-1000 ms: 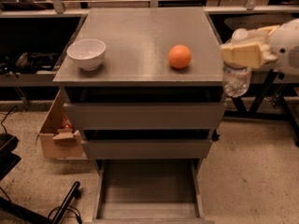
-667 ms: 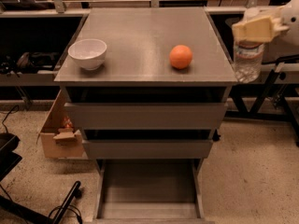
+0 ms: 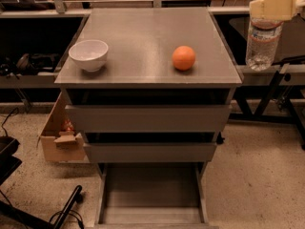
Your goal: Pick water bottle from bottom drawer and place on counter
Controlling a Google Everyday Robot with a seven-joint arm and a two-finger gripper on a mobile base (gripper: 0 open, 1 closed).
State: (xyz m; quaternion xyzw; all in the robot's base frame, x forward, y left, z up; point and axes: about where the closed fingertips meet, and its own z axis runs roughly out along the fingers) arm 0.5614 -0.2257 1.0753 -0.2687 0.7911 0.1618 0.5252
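My gripper is at the top right, to the right of the counter and above its level. It is shut on the top of the water bottle, a clear ribbed bottle with a thin label band, which hangs upright below it; the cap is above the fingers. The bottom drawer is pulled out at the bottom of the view and shows a bare grey floor.
A white bowl stands on the counter's left side and an orange on its right side. Two upper drawers are slightly open. A cardboard box sits on the floor at the left. Dark shelving runs behind the cabinet.
My gripper has risen with the water bottle, from beside the counter's right edge to above counter height at the top right.
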